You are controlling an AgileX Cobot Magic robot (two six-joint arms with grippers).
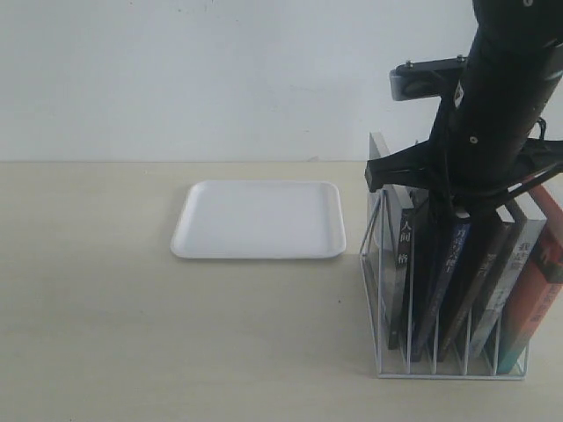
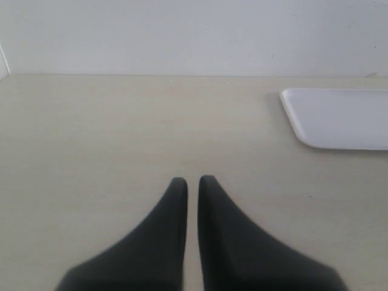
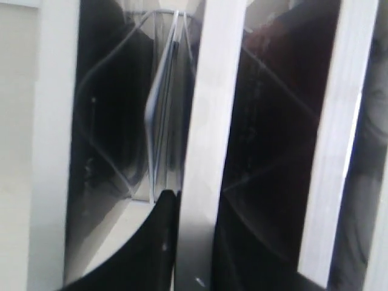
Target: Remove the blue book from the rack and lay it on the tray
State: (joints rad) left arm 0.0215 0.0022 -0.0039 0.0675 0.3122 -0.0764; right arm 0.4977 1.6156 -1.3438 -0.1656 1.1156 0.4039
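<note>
The white wire rack (image 1: 380, 264) stands at the right with several upright books. The blue book (image 1: 451, 257), blue spine with white characters, sits in a middle slot directly under my right arm. My right gripper (image 1: 458, 207) reaches down into the rack. In the right wrist view its dark fingers (image 3: 159, 242) are closed on either side of a book's white page edge (image 3: 203, 121), so my right gripper (image 3: 195, 209) is shut on the blue book. The white tray (image 1: 259, 220) lies flat to the rack's left. My left gripper (image 2: 192, 182) is shut and holds nothing, with the tray (image 2: 342, 118) beyond it.
A grey-black book with white spine characters (image 1: 403, 255) stands at the rack's left end. A red-orange book (image 1: 538, 290) leans at the right end, beside a pale-spined one (image 1: 519, 264). Bare tabletop (image 1: 132, 334) spreads left of the rack. A white wall is behind.
</note>
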